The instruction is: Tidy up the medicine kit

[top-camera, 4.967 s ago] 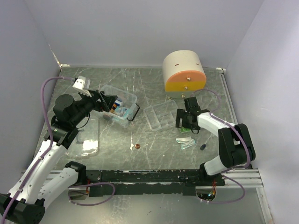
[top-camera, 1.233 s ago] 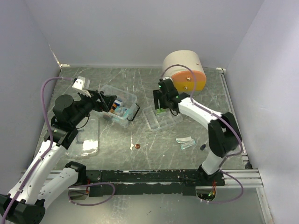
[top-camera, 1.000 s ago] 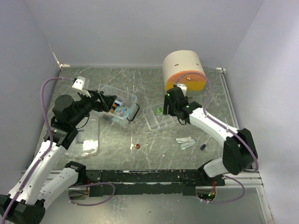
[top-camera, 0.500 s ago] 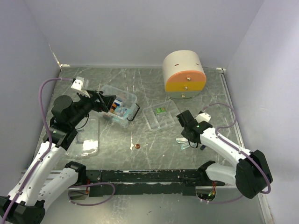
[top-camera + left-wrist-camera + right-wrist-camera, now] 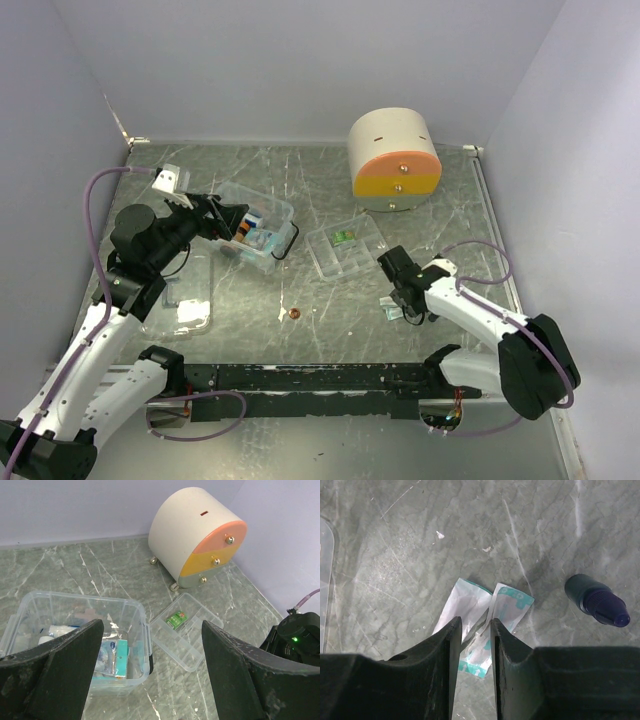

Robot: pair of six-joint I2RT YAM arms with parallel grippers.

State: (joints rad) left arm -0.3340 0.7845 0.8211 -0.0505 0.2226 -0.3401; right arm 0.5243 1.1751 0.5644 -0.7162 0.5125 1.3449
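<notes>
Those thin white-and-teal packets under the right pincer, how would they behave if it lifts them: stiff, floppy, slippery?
The packets look flat and paper-thin, so they are probably floppy and very light. They lie flush on the table, so they are likely awkward to pinch. Two sit edge to edge at the right pincer, so one may slip free.

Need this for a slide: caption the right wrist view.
Right gripper hovers over white-and-teal packets on the table, dark bottle nearby.

left arm [image 5: 95,335] raised, bent | left fingers [image 5: 60,675] spread wide | right arm [image 5: 470,305] low, reaching | right fingers [image 5: 440,665] narrow gap
</notes>
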